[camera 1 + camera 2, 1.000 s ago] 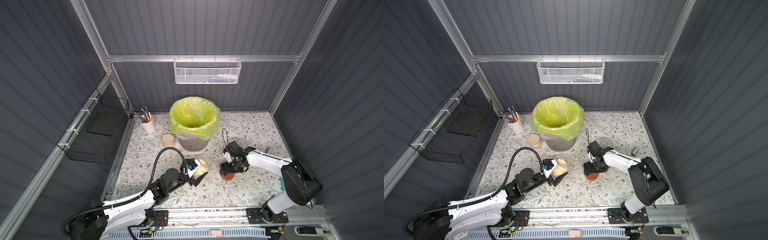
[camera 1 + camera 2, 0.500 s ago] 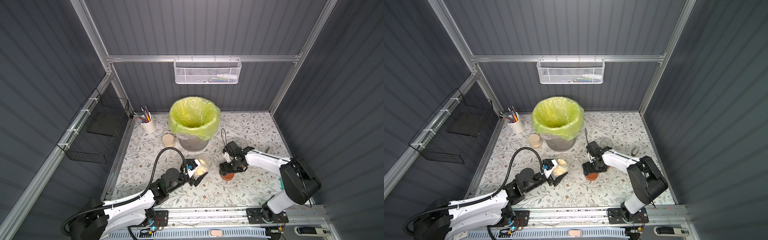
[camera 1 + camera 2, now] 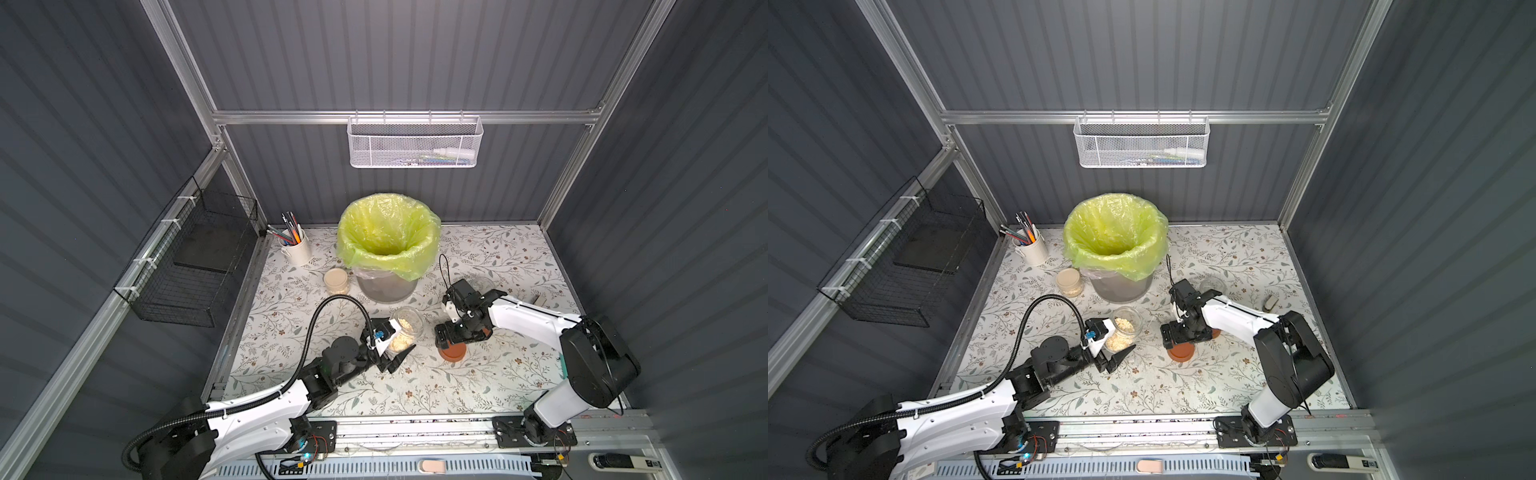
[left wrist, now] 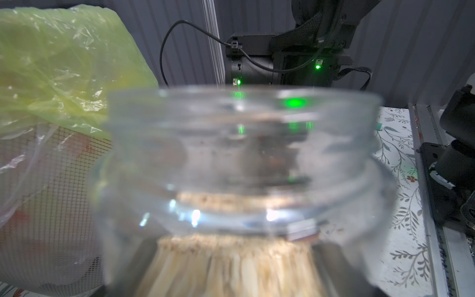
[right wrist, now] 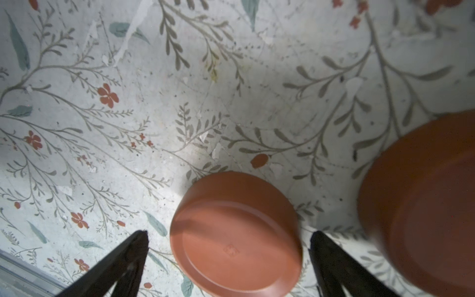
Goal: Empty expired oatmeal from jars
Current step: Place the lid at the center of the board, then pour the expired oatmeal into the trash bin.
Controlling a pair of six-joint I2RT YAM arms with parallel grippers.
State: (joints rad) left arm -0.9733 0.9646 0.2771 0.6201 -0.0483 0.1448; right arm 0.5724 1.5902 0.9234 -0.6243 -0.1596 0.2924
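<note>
We clamp the open jar (image 3: 408, 331) of oatmeal (image 3: 406, 324), mouth up, in our left gripper (image 3: 400, 341) at mid-frame, the bin (image 3: 386, 287) just above it, our right gripper (image 5: 229, 233) gaping over a lid (image 5: 239, 248)

Terracotta lid (image 5: 235, 234) — floral tabletop (image 5: 154, 77)

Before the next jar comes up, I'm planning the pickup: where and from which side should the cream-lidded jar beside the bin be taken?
Take the cream-lidded jar by its glass wall just under the lid, coming low from the front left. It stands upright, the bin crowds its right and the pen cup sits behind, so that side looks freest.
</note>
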